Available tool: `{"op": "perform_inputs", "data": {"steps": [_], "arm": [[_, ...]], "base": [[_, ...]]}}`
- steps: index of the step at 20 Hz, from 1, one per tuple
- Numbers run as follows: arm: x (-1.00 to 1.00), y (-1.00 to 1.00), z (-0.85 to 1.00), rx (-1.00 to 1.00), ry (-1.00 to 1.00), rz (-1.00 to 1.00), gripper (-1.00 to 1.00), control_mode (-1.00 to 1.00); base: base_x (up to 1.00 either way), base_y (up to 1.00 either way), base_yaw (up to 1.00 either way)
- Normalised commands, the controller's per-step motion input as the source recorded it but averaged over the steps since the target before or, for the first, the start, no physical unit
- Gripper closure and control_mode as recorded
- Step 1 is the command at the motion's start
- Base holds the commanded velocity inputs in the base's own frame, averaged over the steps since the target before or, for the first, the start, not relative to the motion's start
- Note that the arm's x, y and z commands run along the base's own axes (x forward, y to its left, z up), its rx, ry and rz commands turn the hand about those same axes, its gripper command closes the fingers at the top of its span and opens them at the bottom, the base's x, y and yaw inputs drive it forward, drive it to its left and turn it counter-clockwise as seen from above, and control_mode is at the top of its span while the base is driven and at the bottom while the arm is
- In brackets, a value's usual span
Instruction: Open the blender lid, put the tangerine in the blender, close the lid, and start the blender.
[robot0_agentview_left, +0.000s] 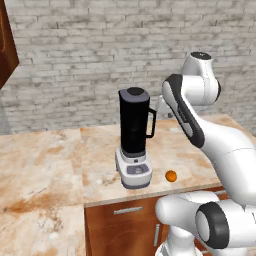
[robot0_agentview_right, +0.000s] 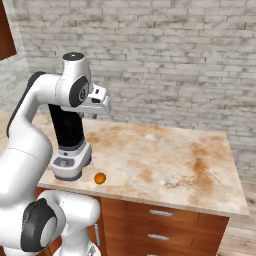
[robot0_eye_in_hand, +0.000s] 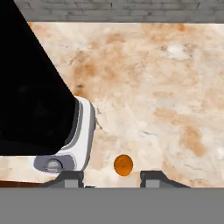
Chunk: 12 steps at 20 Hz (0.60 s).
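Observation:
The blender stands on the counter, a black tapered jar with a side handle on a light grey base with a button panel. The blender lid sits on the jar's top. The tangerine lies on the counter just right of the base, near the front edge. My gripper hangs open and empty high over the counter, right of the jar near its top. In the hand view the tangerine lies just above the gap between the fingertips, with the jar and base at left.
The marble counter runs wide to the right of the blender and ends at a corner. A brick wall closes the back. Wooden drawers sit below the front edge. A wooden cabinet hangs at upper left.

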Motion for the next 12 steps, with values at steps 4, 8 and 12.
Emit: {"op": "perform_inputs", "data": {"steps": [4, 8, 12], "arm": [[-0.35, 0.0, -0.03, 0.0, -0.04, 0.0, -1.0, -1.0], [-0.65, 0.03, 0.43, 0.0, -0.28, -0.03, -1.0, -1.0], [-0.15, 0.25, 0.99, 0.0, -0.28, -0.07, -1.0, -1.0]], "base": [[0.0, 0.0, 0.0], [0.0, 0.0, 0.0], [0.0, 0.0, 0.0]]}}
